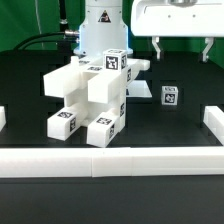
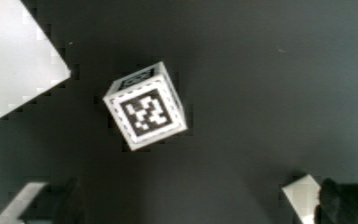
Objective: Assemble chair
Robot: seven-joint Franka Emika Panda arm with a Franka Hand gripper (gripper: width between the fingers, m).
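At the exterior view's left, a short end of the white border wall [image 1: 3, 118] is being seen on the black desk [image 1: 30, 75]. Left of centre, the chair [image 1: 92, 100] is being shown as a blocky cluster of chunky matte white parts, standing on the desk just behind the long front wall [image 1: 110, 161]. Stubby bars are being presented toward the front, the lower two bearing black-and-white square tags on their top and side faces, and another tag is being carried on its top face. Behind it, the base of the robot arm [image 1: 103, 30] is being partly hidden. Further right, a small loose white block [image 1: 170, 95] with a tag on its face is lying on the desk, apart from the cluster. Above it, the pincer [image 1: 182, 47] is being held clear of the desk, released, its fingers spread wide with nothing between them. In the wrist view, the same tagged block [image 2: 147, 108] is being seen lying tilted on the dark surface, between and beyond the two fingertips [image 2: 309, 190]
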